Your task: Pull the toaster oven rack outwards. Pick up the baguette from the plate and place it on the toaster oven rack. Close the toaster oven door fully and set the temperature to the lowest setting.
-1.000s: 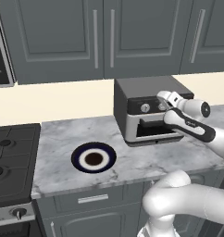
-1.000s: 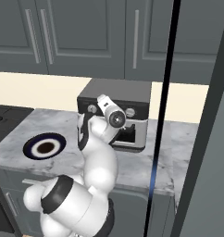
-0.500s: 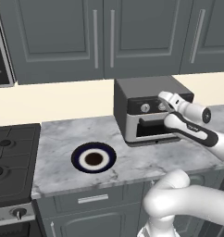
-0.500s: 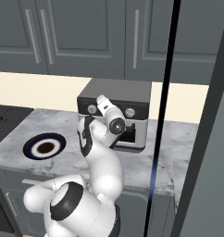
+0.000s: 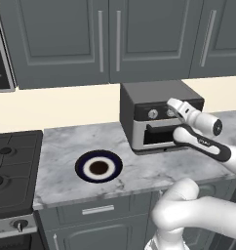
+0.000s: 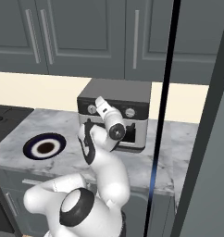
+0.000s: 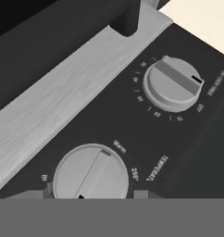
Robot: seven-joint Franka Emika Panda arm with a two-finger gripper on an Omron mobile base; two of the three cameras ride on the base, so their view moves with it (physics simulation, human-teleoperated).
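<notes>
2 fingertips flank the temperature knob, grip unclear; next, turning it to lowest.

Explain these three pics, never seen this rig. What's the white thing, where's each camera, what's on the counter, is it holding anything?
The white thing is a robot arm on a driving base, in a rendered kitchen. Two pictures come from cameras on the base, behind the arm to its left and right, looking over it. The third comes from a camera on the hand, looking along the pincer.

On the marble counter stand the toaster oven, its door up, and a round dark plate with nothing on it.

The hand is up against the oven's control strip. The hand camera shows the temperature knob close up, with a fingertip on either side, and a second knob beyond it. Whether the pincer grips the knob yet, I cannot tell.
</notes>
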